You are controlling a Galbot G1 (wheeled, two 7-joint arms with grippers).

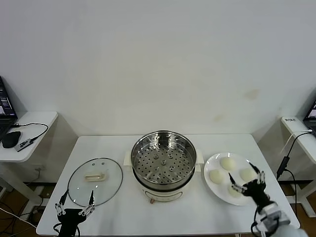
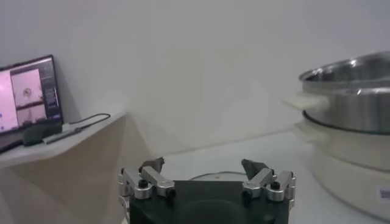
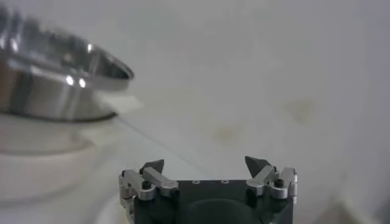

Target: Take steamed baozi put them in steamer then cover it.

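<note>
The steamer (image 1: 164, 165), a shiny steel pot with a perforated tray on a white base, stands empty at the table's middle. Four cream-white baozi lie on a white plate (image 1: 211, 162) to its right: one at the back (image 1: 227, 163), one left (image 1: 216, 176), one right (image 1: 245, 174), and one at the front (image 1: 234, 191) partly hidden by my right gripper (image 1: 246, 178). That gripper is open and hovers over the plate's front right; its wrist view (image 3: 206, 163) shows empty jaws. The glass cover (image 1: 95, 180) lies flat on the left. My left gripper (image 1: 77, 196) is open at the cover's front edge.
Side tables stand at both sides; the left one carries a mouse (image 1: 11, 139) and a laptop (image 2: 27, 91). A cable (image 1: 288, 158) hangs off the right side table. The steamer's wall fills the right of the left wrist view (image 2: 353, 97).
</note>
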